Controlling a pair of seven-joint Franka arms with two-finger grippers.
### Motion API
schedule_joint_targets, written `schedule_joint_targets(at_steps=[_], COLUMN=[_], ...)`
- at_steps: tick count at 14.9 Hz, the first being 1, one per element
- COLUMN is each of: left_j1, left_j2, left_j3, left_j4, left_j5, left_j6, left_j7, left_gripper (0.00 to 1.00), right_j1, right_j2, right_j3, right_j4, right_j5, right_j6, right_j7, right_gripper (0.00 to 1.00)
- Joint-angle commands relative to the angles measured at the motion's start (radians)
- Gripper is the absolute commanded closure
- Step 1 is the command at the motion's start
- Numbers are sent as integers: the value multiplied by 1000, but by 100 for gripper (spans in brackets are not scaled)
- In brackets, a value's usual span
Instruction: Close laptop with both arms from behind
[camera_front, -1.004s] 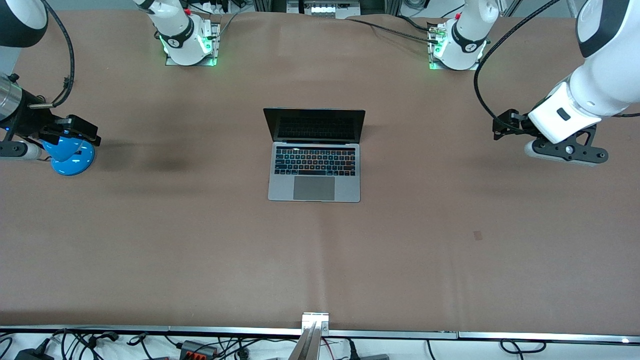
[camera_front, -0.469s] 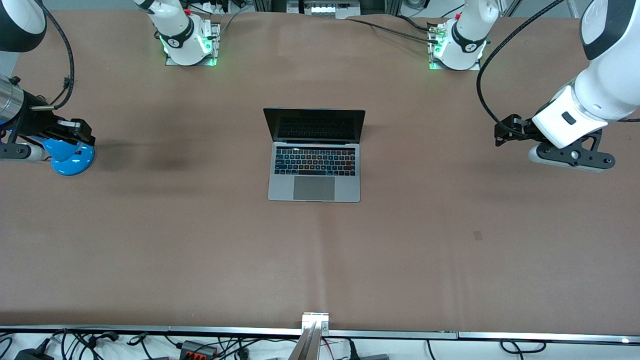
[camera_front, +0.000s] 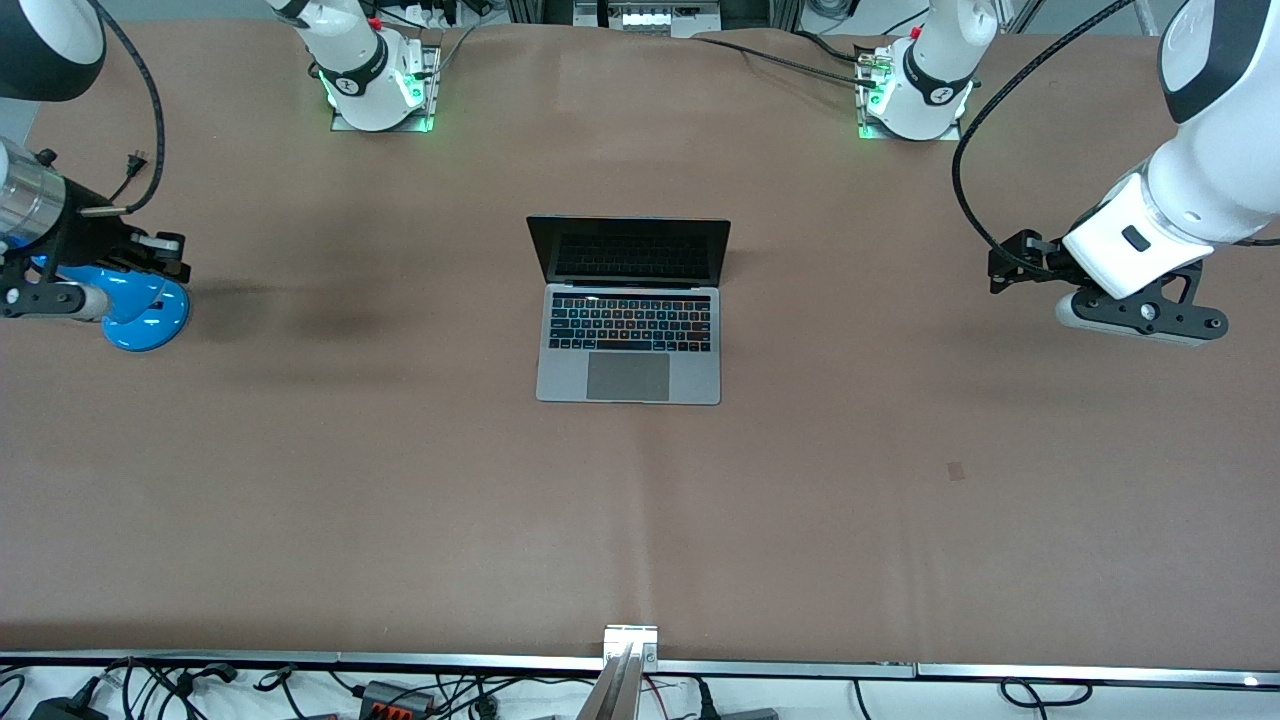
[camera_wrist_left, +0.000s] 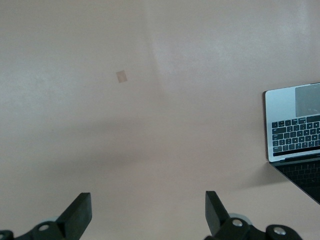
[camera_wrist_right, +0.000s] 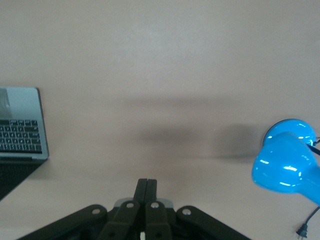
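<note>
So far: nothing of the closing is done, judging by how the lid stands.
Laptop (camera_front: 629, 310): open in the middle of the table (camera_front: 400, 480), midway between the two arms' ends; base flat, keyboard and trackpad showing.
Lid: raised, dark screen (camera_front: 630, 250) facing the front camera, its back toward the robots' bases.
Orientation: trackpad edge nearest the front camera, hinge edge farther from it; the hinge line runs from the right arm's end toward the left arm's end of the table, and that is also the long axis of the screen.
Left gripper (camera_wrist_left: 145, 212): fingers spread wide, nothing between them; it hangs over bare table toward the left arm's end, well apart from the laptop.
Right gripper (camera_wrist_right: 146, 192): fingers pressed together on nothing; it hangs over the blue desk lamp (camera_front: 140, 308) at the right arm's end of the table, well apart from the laptop.
Contact: neither gripper touches the lid.
Remaining (judgement): both arms have to come in at the lid's back, meet its top edge and push it down toward the keyboard until it lies flat.
</note>
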Motion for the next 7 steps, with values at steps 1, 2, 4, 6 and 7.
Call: schedule_joint_targets(at_steps=[1,2,4,6,7], left_j1=[-1,-1,7,7,5], left_j2=[19,24,48,94,96], left_j3=[0,0,2,2,2], left_j4=[33,33,33,34,33], left_j5=[-6,-5,3,5,-5], left_j6=[-19,-19,-16,-15,-16], left_j7=[-2,3,6,6,-2], left_gripper=[0,0,0,0,28], right_j1=[35,43,58,81,95], right_j2=[5,4,2,1,-2], right_j3=[3,3,3,3,3], right_j4=[26,26,24,23,20], right_j5=[22,37,65,67,77], right_j6=[-56,-73,-105,-113,-121], right_j7=[8,13,22,69,94], right_gripper=[100,100,100,100,100])
